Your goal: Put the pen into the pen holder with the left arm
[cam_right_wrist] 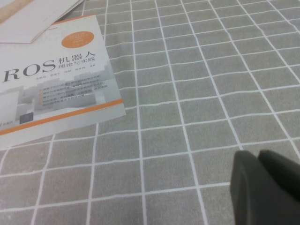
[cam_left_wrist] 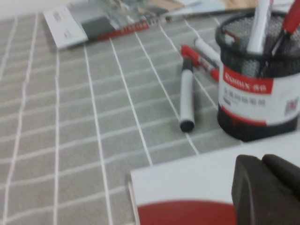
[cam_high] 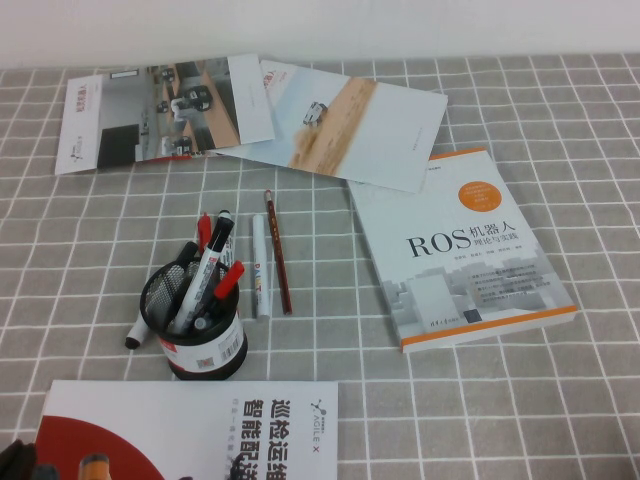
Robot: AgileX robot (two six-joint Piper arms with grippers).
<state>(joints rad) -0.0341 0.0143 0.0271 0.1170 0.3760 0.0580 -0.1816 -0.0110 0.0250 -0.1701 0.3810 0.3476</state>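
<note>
The pen point(cam_high: 137, 334) lies flat on the grey checked cloth against the left side of the pen holder point(cam_high: 197, 335), and the holder hides part of it. In the left wrist view the pen point(cam_left_wrist: 186, 96) shows its whitish barrel and black cap beside the holder point(cam_left_wrist: 255, 89). The black mesh holder has a red-and-white label and holds a red-capped marker and a white-barrelled marker. My left gripper point(cam_left_wrist: 262, 160) is shut and empty over the red-and-white booklet, near the table's front left point(cam_high: 20, 462). My right gripper point(cam_right_wrist: 258, 154) is shut and empty over bare cloth.
A slim white pen point(cam_high: 260, 268) and a brown pencil point(cam_high: 278, 255) lie right of the holder. A red-capped marker point(cam_high: 203, 230) lies behind it. The ROS book point(cam_high: 460, 250) is on the right, brochures point(cam_high: 160, 110) are at the back, and a booklet point(cam_high: 200, 430) is in front.
</note>
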